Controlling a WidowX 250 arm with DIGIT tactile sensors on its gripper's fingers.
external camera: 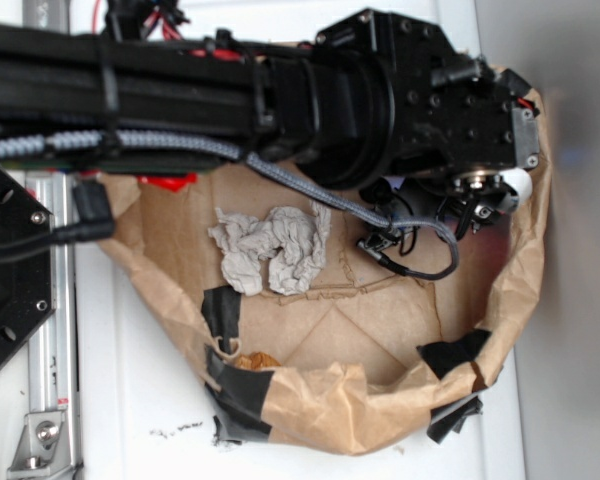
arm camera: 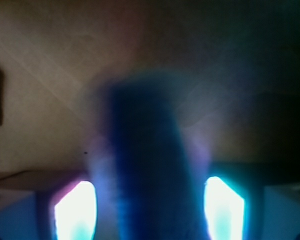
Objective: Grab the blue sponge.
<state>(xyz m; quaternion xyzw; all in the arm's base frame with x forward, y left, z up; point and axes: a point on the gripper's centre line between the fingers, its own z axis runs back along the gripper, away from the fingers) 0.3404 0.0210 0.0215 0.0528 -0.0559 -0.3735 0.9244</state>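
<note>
The gripper (arm camera: pixel 149 200) holds a blurred dark-blue mass, apparently the blue sponge (arm camera: pixel 147 165), between its fingers (arm camera: pixel 75 210) (over the brown paper bag (external camera: pixel 330 400)).

Crumpled paper wad (external camera: pixel 272 245) in taped brown bag (external camera: pixel 320 400).

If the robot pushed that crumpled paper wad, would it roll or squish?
Probably squish: the paper wad is loosely crumpled with deep folds. It looks light and lumpy, so it would likely skid over the brown paper rather than roll.
</note>
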